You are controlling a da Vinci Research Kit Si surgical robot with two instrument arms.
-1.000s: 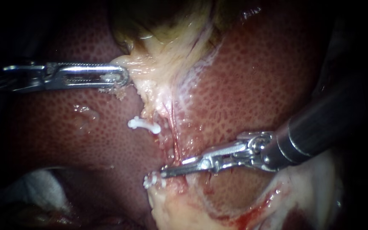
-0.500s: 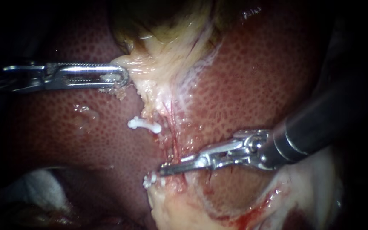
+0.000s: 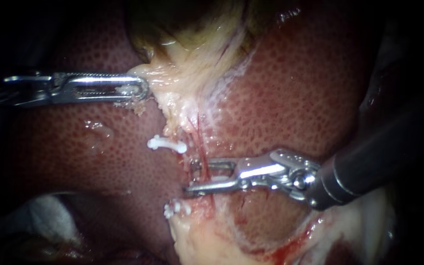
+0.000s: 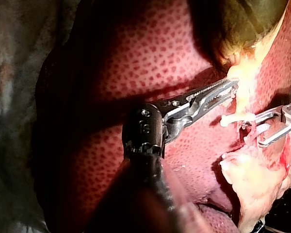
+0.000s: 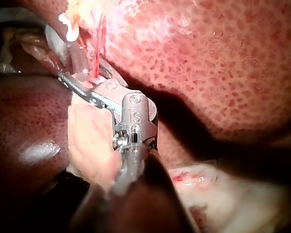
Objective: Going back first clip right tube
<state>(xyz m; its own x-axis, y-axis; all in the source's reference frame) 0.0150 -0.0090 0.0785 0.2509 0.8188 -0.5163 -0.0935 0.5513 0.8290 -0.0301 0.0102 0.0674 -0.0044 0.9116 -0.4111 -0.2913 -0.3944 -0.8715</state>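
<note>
A thin red tube runs down the pale tissue between the liver lobes. My right instrument comes in from the right with its jaws open, one on each side of this tube, and nothing is gripped. A white clip sits just below its lower jaw. Another white clip lies to the left, higher up. My left instrument is shut on the pale edge of the gallbladder. The left wrist view shows both: my left instrument on the pale tissue, my right instrument open beyond it.
Dark red speckled liver surrounds the site. Pale fatty tissue with some blood lies below the right instrument. White gauze shows at the lower left. In the right wrist view the red tube runs past the jaws.
My right instrument's jaws, nearly together at the lower clip before, have opened and shifted up the tube. The lower clip stays in place. My left instrument has not moved.
</note>
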